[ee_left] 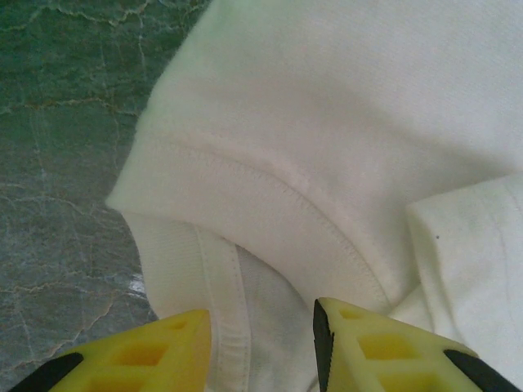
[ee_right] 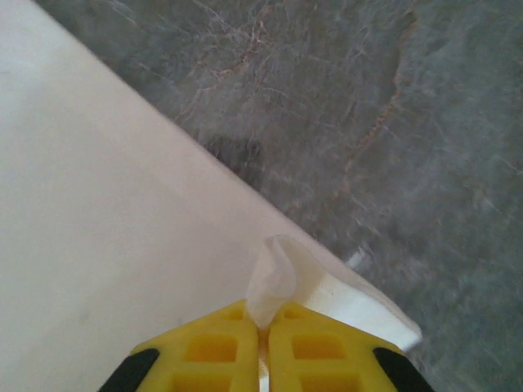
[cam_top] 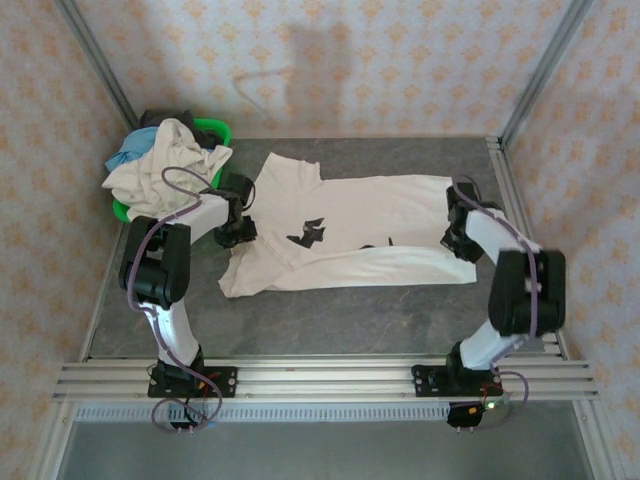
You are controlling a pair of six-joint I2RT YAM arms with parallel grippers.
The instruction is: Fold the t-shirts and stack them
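- Looking down from the top: the white t-shirt (cam_top: 380,215) lies spread across the middle of the table (cam_top: 350,310), black print up, and its near long edge looks folded over. My left gripper (cam_top: 243,212) sits at the collar end, my right gripper (cam_top: 458,232) at the hem end. More shirts are heaped in the green basket (cam_top: 215,128), far left.
- Left wrist: my yellow fingers (ee_left: 172,355) stand apart with a stitched seam (ee_left: 270,204) between them. Honestly can't tell if they're biting it.
- Right wrist: fingers (ee_right: 221,355) are pinched tight on a corner (ee_right: 274,273) of the shirt. The cloth's light and floppy and it'll sag, so I reckon stitched edges and corners are the best handholds.
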